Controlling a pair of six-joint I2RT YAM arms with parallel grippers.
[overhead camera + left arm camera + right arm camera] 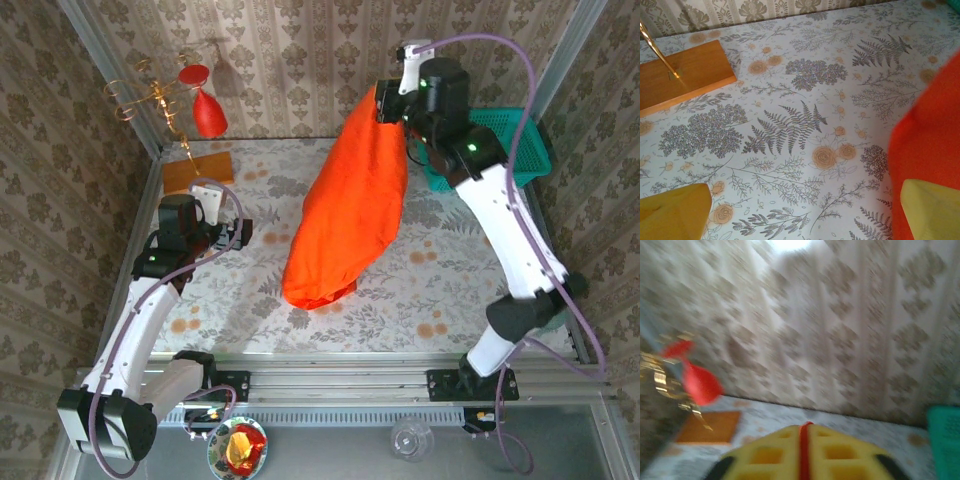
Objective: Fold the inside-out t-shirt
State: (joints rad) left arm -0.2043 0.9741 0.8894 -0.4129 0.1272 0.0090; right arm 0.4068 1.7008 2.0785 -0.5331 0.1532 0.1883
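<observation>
The inside-out t-shirt [350,210] hangs as a long bright orange-red bundle from the back of the table, and its lower end rests on the flowered cloth. My right gripper [387,106] holds its top edge high up near the back wall. In the right wrist view a thin red strip of the t-shirt [803,455] is pinched between the yellow fingers [765,455] of my right gripper [805,432]. My left gripper [244,232] hovers to the left of the shirt. Its jaws stand wide open over the table in the left wrist view [805,210], with the t-shirt [930,135] beside the right finger [932,210].
A flat wooden block [198,170] [685,75] lies at the back left, under a red teardrop ornament [208,115] [700,382] on a gold stand. A teal basket [510,140] [945,440] sits at the back right. A small plate [238,447] and a glass [411,438] are below the rail.
</observation>
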